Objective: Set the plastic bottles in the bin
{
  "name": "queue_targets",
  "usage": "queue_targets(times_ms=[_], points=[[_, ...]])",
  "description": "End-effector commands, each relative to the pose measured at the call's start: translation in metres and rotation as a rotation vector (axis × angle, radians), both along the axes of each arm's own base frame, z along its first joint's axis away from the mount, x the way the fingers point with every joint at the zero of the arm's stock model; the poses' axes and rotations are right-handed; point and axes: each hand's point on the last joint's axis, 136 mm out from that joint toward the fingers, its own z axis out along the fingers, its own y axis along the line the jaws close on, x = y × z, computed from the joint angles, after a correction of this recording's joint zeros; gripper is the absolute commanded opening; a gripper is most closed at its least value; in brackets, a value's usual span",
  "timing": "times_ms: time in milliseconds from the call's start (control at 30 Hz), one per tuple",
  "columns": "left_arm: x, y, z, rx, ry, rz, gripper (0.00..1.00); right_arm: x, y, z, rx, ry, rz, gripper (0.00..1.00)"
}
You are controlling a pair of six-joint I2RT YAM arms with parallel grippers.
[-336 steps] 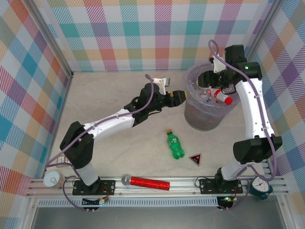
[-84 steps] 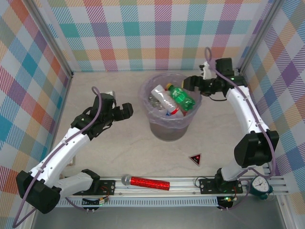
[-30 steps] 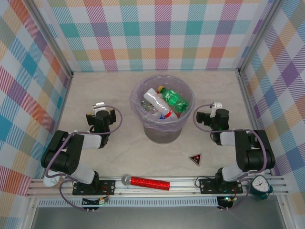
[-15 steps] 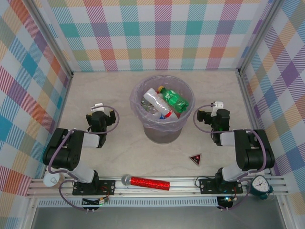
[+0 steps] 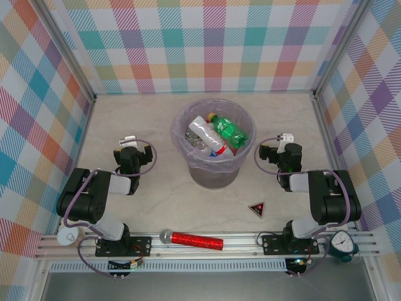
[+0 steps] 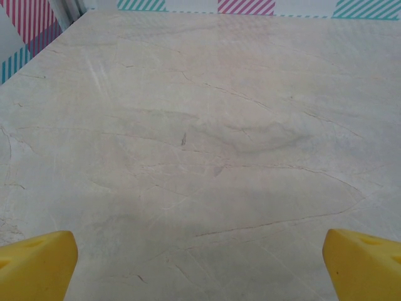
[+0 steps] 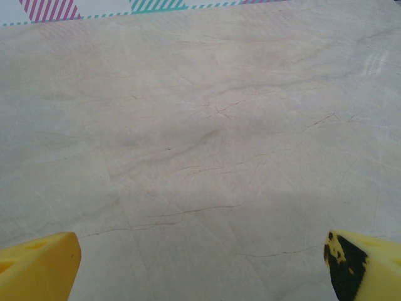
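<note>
Bin [image 5: 213, 177], round and lilac-tinted, stands mid-table [image 5: 169, 200] with the plastic bottles heaped inside it. Seen from above, the left gripper [image 5: 131, 153] and right gripper [image 5: 279, 153] rest well apart on either side of it, too small to judge. Each wrist view shows yellow fingertips [image 6: 34, 263] [image 7: 37, 260] spread wide over bare marbled surface. A red microphone [image 5: 191, 239] lies along the near rail. The green bottle [image 5: 229, 132] lies topmost, cap far-left, its long axis diagonal. A clear bottle [image 5: 203, 133] lies beside it, roughly parallel. A dark triangle [image 5: 256, 208] sits near the right arm's base.
</note>
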Motion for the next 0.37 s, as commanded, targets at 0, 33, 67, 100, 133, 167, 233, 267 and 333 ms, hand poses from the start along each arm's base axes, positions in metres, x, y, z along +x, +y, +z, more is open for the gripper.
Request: queue_targets(times_ms=[0,33,67,100,133,167,233,267,333], points=[[0.0018,0.0025,0.0058,-0.022,-0.037,0.007,1.0,0.0059,-0.0013,0.0113,-0.006,-0.046,0.005,0.99],[0.0019,0.0023,0.006,-0.022,-0.038,0.006,1.0,0.0059,-0.001,0.0113,-0.005,-0.047,0.006,0.99],[0.0021,0.0023,0.0061,-0.023,-0.038,0.006,1.0,0.006,-0.0012,0.0115,-0.005,-0.047,0.005,0.99],[0.0019,0.0024,0.0059,-0.022,-0.037,0.007,1.0,0.0065,-0.001,0.0111,-0.006,-0.044,0.006,0.99],[0.002,0.0026,0.006,-0.022,-0.038,0.007,1.0,0.0066,-0.0008,0.0113,-0.006,-0.045,0.006,0.99],[0.0019,0.0024,0.0058,-0.023,-0.037,0.006,1.0,0.0069,-0.0014,0.0116,-0.006,-0.046,0.004,0.99],[0.0019,0.0026,0.0059,-0.022,-0.037,0.007,1.0,0.0067,-0.001,0.0114,-0.004,-0.044,0.006,0.99],[0.0019,0.0026,0.0059,-0.022,-0.038,0.007,1.0,0.007,-0.0002,0.0116,-0.004,-0.044,0.008,0.99],[0.0019,0.0021,0.0059,-0.023,-0.037,0.005,1.0,0.0065,-0.0012,0.0112,-0.005,-0.045,0.006,0.99]])
